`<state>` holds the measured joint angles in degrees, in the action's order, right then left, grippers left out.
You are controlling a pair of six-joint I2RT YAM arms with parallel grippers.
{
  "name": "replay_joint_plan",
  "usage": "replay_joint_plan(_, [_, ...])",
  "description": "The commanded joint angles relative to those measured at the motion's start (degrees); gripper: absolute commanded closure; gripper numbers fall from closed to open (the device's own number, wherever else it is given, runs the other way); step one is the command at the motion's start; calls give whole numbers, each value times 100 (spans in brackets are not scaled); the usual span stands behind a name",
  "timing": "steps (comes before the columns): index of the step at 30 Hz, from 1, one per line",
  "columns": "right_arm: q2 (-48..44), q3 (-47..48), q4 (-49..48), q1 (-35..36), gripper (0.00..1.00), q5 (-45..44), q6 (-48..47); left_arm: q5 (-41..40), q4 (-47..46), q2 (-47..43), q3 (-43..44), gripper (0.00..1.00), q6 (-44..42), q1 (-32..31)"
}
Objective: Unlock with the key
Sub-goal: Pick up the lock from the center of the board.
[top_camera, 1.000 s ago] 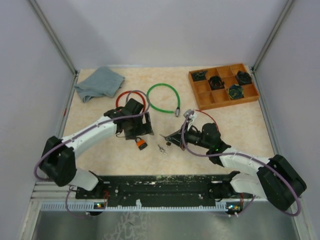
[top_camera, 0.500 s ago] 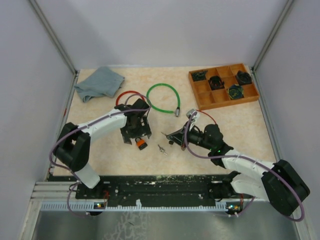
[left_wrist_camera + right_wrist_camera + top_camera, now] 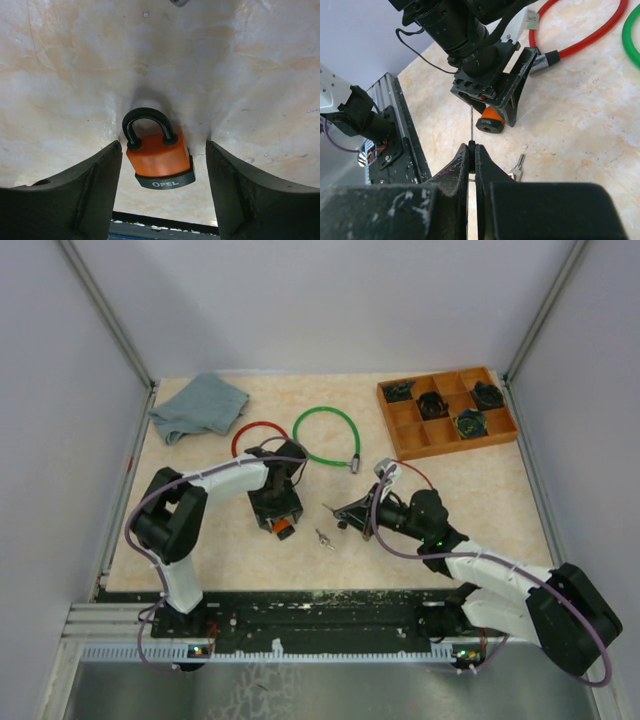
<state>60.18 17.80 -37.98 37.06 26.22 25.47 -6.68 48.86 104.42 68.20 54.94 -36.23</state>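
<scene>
An orange padlock with a black shackle and a black base lies flat on the table. My left gripper is open, one finger on each side of the padlock, not touching it. In the top view the padlock shows just below the left gripper. My right gripper is shut on a key; its thin blade points toward the padlock, a short way off. In the top view the right gripper is to the right of the padlock.
A second key lies loose on the table between the grippers, also in the right wrist view. Behind are a red cable loop, a green cable loop, a grey cloth and a wooden compartment tray.
My left arm has folded back and its gripper has turned and settled over the padlock. My right gripper has stayed in place with the key.
</scene>
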Motion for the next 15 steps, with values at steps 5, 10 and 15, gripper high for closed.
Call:
replay_joint_plan(5, [-49,73,-120,16,100,22,-87,192,-13,157,-120,37,245,20])
replay_joint_plan(10, [69,144,-108,86,100,33,-42,382,-204,-66,-312,60,286,19])
replay_joint_plan(15, [189,363,87,544,100,-289,-136,413,-309,-563,-255,95,328,35])
